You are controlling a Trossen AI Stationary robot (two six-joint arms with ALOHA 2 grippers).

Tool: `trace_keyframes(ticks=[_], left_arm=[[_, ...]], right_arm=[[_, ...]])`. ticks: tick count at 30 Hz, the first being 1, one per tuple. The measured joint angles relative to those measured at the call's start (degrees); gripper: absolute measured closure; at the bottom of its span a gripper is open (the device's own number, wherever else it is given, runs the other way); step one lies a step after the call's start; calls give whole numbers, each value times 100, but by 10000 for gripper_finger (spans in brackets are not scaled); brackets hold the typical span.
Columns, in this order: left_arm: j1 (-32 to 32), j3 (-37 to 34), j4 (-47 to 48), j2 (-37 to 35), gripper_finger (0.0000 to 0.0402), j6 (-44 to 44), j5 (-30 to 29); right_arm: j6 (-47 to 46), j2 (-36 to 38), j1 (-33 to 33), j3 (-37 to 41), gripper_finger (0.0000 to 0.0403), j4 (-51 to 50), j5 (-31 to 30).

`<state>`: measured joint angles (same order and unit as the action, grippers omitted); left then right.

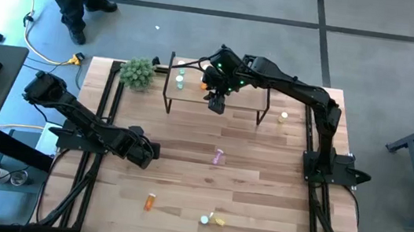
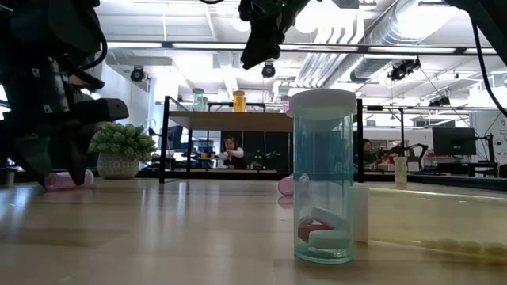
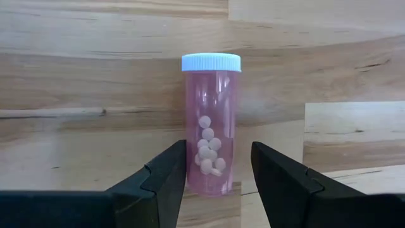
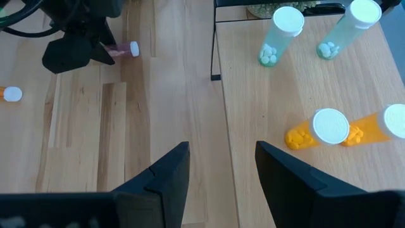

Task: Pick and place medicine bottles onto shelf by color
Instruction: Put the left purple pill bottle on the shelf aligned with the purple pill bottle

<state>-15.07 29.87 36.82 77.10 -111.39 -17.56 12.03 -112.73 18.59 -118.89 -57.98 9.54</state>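
The medicine bottles are split between the shelf (image 1: 218, 93) and the tabletop (image 1: 185, 169). From my right wrist camera I count four already standing on the shelf board: two green ones (image 4: 280, 35) toward its plant end and two orange ones (image 4: 323, 130) beside them, white caps up. In the overhead view a yellow bottle (image 1: 283, 117) stands on the tabletop just off the shelf's right end, a pink bottle (image 1: 218, 157) lies near the middle, an orange bottle (image 1: 150, 201) lies toward the near edge, and a yellow one (image 1: 218, 220) lies next to a green one (image 1: 204, 220) there.

My right pincer (image 1: 217, 101) hangs over the shelf, above the orange pair, its fingers parted and empty. My left pincer (image 1: 147, 152) sits low over the tabletop on the left side. Through its wrist camera I see another pink bottle (image 3: 211, 120) lying on the wood, its base between the open fingertips, which stand apart from it on both sides; nothing is gripped. A small green plant (image 1: 138, 73) sits at the far left corner, beside the shelf.
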Motion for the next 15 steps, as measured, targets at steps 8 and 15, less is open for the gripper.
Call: trace_keyframes(ticks=[8,15], left_arm=[[0,-5,5,4,243,231,34],[0,-13,39,9,296,419,65]], right_arm=[[-30,0,0,0,231,0,0],[-12,0,0,0,231,0,0]])
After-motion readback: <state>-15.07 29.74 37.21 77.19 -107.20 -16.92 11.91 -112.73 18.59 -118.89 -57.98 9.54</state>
